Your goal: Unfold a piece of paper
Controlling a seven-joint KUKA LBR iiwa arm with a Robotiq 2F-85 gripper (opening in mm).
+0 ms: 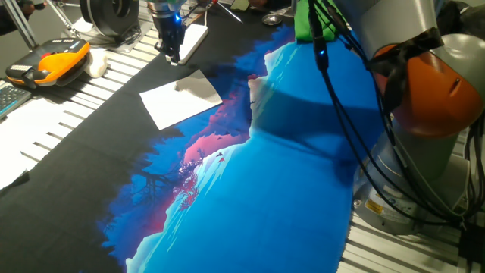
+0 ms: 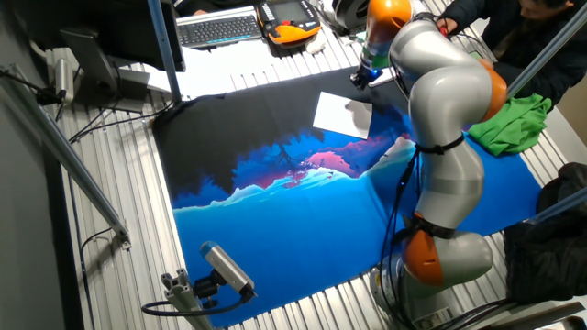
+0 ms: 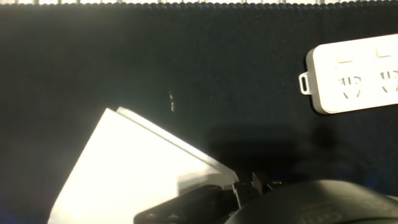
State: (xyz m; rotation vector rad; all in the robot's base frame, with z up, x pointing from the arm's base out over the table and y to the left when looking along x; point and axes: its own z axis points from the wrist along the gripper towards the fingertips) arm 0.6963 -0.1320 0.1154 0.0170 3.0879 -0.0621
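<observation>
The jaws are shut; in the hand view only dark bits of the gripper [image 3: 249, 186] show at the bottom edge, and in both fixed views the tips are small and dark. From one fixed view the gripper [image 1: 173, 54] hangs low over the black part of the mat [image 1: 250, 182], just beyond the far corner of the paper [image 1: 180, 98], beside a white power strip [image 1: 189, 39].

The paper [image 2: 343, 114] lies flat on the mat near its dark end, on the worktop [image 1: 53, 114], slightly askew to the mat's edges. In the hand view it sits below and left of the tips, its upper edge running diagonally from upper left down toward the fingers, so a reach would have to go back along that diagonal.

It looks plain white and blank. Along that upper edge the hand view [image 3: 137, 168] shows a thin double line, which I judge to be 2 layers, folded shut.
</observation>
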